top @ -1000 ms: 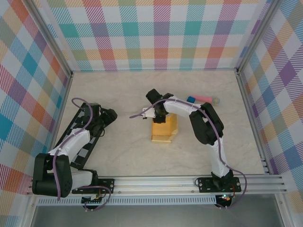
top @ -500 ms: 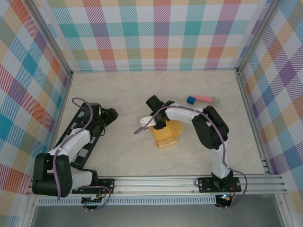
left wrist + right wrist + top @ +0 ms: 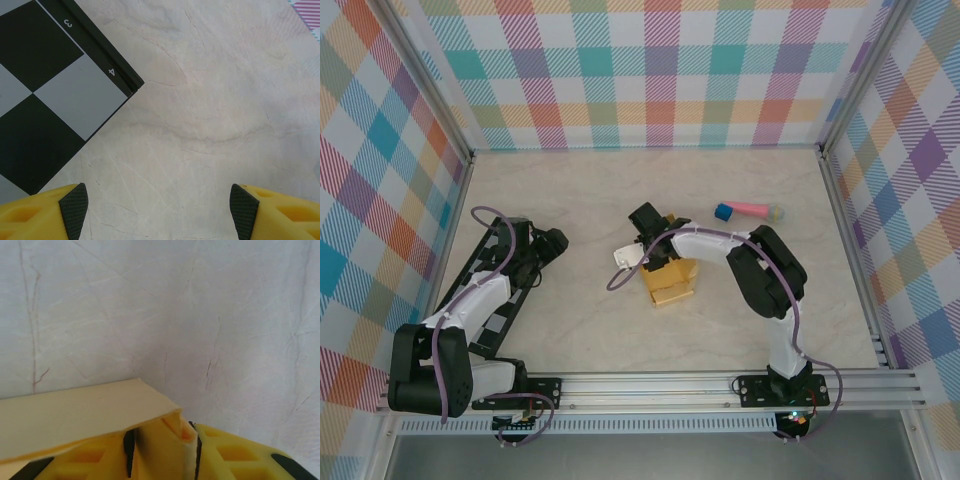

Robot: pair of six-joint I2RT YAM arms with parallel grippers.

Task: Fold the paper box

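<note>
- Right gripper (image 3: 163, 454) had a flap of the box (image 3: 80, 410) sitting between its jaws; honestly couldn't tell if they actually pinched it.
- Left gripper (image 3: 159, 210) hung wide open over the table (image 3: 215, 100), board (image 3: 45, 95) up-left of its jaws.

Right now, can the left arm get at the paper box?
Probably yes, from the left arm's side: bare table lies between the left gripper and the paper box. The right gripper crowds the box's far edge.
</note>
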